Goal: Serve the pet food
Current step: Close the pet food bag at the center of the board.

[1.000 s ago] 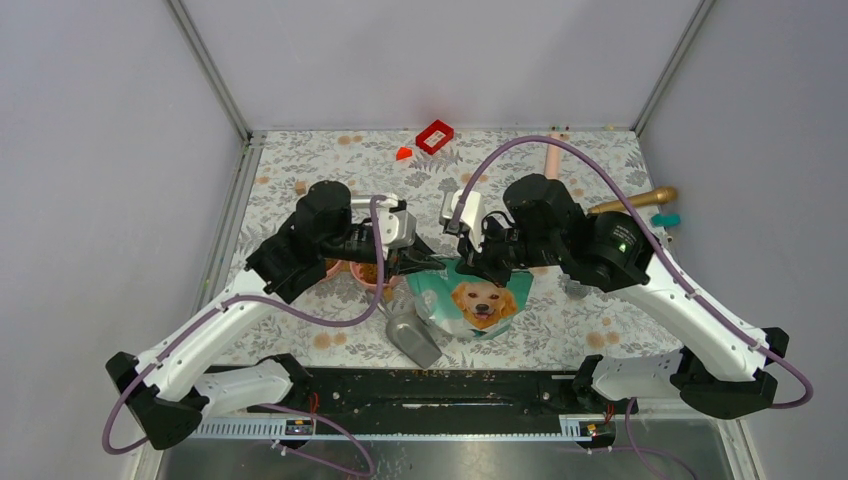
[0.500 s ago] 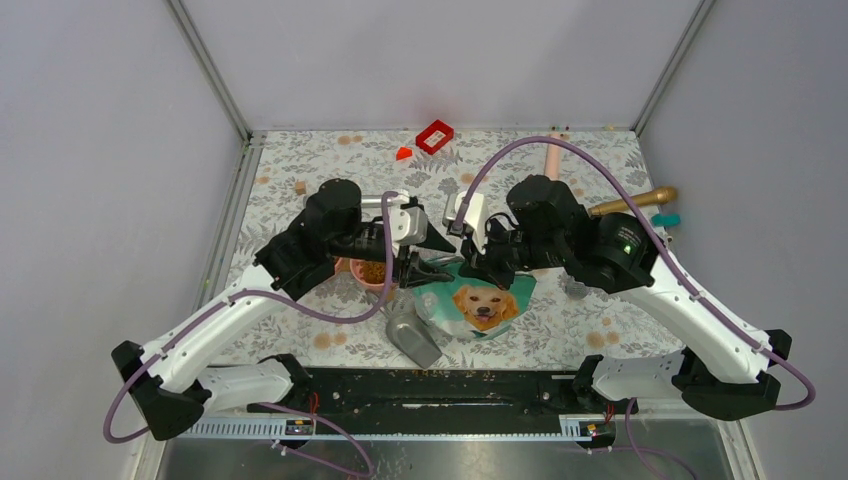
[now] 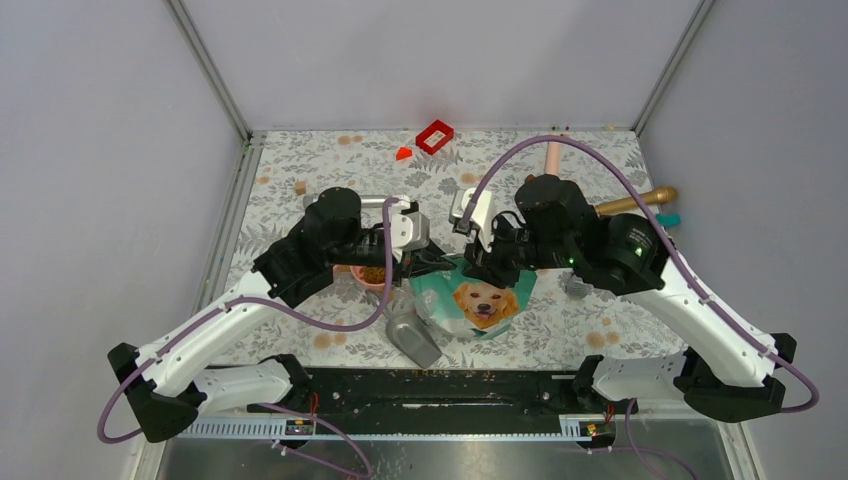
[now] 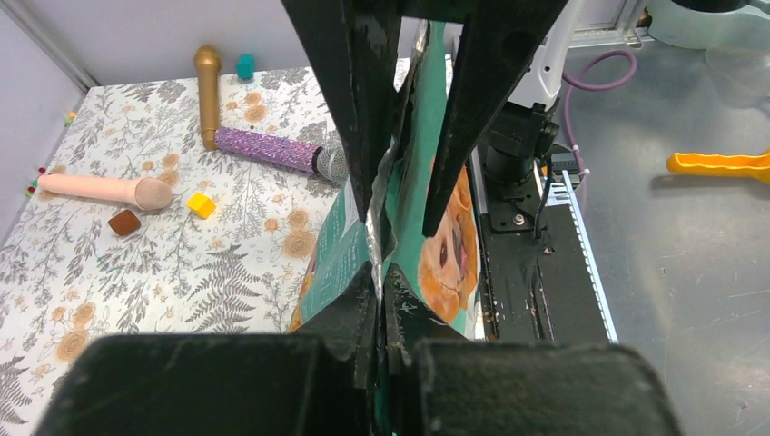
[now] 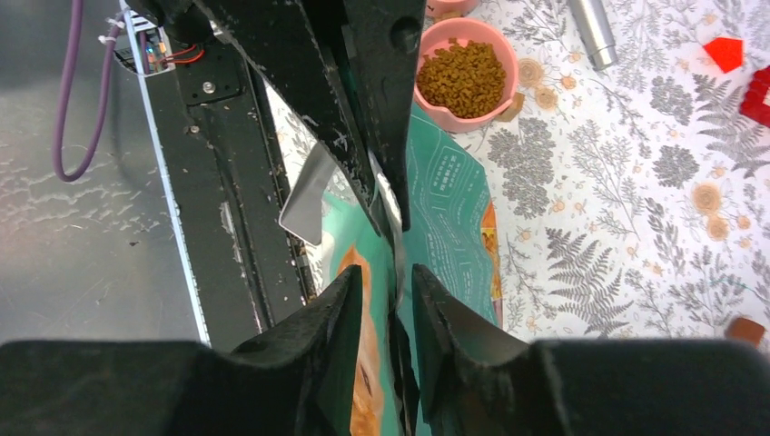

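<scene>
Two robot arms meet over the near middle of a floral-patterned surface, both at the top edge of a teal-green and white pouch printed with a golden dog's face. From above, the pouch sits between the two arms with the dog's face turned up toward the camera. The left fingers are clenched on the pouch's silvery top edge, with the foil pinched tightly between them. The right fingers come in from the opposite side and straddle the same edge. They are released, with a visible gap on either side of the foil. Just to the left of the pouch is a pink bowl, filled nearly to its rim with the pet food, small brown dry pellets. A grey scoop lies on the surface just beside the pouch's near left corner. On the right side of the surface lie a purple glitter toy microphone and a gold rod, their ends close together. Near them are a pale pink cylinder, a brown block and a yellow block. A red block rests at the far edge.
</scene>
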You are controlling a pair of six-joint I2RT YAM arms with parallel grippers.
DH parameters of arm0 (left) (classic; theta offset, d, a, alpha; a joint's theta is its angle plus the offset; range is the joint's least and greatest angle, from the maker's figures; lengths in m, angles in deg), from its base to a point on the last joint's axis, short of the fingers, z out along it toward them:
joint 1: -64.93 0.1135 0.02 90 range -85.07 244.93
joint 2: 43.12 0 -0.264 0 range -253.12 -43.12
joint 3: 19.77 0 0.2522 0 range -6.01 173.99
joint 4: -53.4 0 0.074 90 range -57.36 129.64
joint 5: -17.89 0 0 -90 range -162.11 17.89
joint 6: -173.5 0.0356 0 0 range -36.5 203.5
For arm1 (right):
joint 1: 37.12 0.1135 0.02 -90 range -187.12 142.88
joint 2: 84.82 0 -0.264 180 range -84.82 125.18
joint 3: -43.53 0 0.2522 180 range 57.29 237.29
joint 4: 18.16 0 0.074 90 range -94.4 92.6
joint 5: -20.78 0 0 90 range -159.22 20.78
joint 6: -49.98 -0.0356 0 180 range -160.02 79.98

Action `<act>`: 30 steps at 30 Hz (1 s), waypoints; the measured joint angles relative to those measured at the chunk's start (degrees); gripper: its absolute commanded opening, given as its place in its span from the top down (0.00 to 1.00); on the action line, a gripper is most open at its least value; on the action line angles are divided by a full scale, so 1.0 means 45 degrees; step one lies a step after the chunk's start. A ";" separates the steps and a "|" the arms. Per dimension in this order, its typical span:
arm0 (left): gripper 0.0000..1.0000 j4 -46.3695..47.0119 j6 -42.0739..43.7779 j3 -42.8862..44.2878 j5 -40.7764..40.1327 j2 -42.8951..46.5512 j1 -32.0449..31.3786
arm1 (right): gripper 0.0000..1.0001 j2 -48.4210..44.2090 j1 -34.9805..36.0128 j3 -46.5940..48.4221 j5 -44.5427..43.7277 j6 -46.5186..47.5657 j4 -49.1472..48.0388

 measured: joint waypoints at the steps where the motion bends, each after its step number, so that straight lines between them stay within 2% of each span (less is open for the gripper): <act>1: 1.00 0.0015 0.0000 0.0000 -0.0083 0.0000 -0.0010 | 0.64 -0.0034 0.0000 0.0058 -0.0039 0.0034 0.0068; 4: 1.00 0.0019 0.0000 0.0000 -0.0189 0.0000 -0.0015 | 0.64 -0.0209 0.0005 0.0083 -0.0301 0.0053 0.0330; 5: 1.00 0.0019 0.0000 0.0000 -0.0209 0.0000 -0.0015 | 0.68 -0.0253 0.0005 0.0083 -0.0359 0.0058 0.0408; 7: 1.00 0.0019 -0.0010 0.0000 -0.0272 0.0000 -0.0015 | 0.98 -0.0311 0.0010 0.0083 -0.0525 0.0102 0.0627; 8: 1.00 0.0024 -0.0010 0.0000 -0.0296 0.0000 -0.0019 | 1.00 -0.0325 0.0010 0.0083 -0.0578 0.0170 0.0699; 12: 1.00 0.0058 -0.0102 0.0000 -0.0442 0.0000 -0.0034 | 0.98 -0.0321 0.0015 0.0083 -0.0952 0.0107 0.0714; 13: 1.00 0.0063 -0.0112 0.0000 -0.0466 0.0000 -0.0039 | 0.86 -0.0311 0.0019 0.0102 -0.0996 0.0102 0.0719; 15: 1.00 0.0078 -0.0112 0.0000 -0.0505 0.0000 -0.0039 | 0.70 -0.0262 0.0034 0.0180 -0.1093 0.0083 0.0792; 17: 1.00 0.0063 -0.0112 0.0000 -0.0529 0.0000 -0.0049 | 0.59 -0.0204 0.0068 0.0350 -0.1409 0.0083 0.1039; 18: 1.00 0.0063 -0.0117 0.0000 -0.0544 0.0000 -0.0049 | 0.59 -0.0214 0.0063 0.0418 -0.1685 0.0121 0.1175; 19: 1.00 0.0068 -0.0112 0.0000 -0.0559 0.0000 -0.0049 | 0.65 -0.0253 0.0068 0.0452 -0.1943 0.0165 0.1307; 21: 1.00 0.0068 -0.0112 0.0000 -0.0597 0.0000 -0.0049 | 0.97 -0.0345 0.0068 0.0457 -0.2249 0.0233 0.1438; 22: 1.00 0.0073 -0.0102 0.0000 -0.0661 0.0000 -0.0049 | 1.00 -0.0398 0.0073 0.0457 -0.2278 0.0214 0.1501; 25: 1.00 0.0112 -0.0102 0.0000 -0.0763 0.0000 -0.0058 | 1.00 -0.0491 0.0141 0.0452 -0.2283 0.0257 0.1588; 28: 1.00 0.0112 -0.0102 0.0000 -0.0792 0.0000 -0.0083 | 0.74 -0.0500 0.0151 0.0452 -0.2283 0.0296 0.1603; 30: 1.00 0.0083 -0.0102 0.0000 -0.0792 0.0000 -0.0087 | 0.67 -0.0529 0.0151 0.0452 -0.2380 0.0335 0.1647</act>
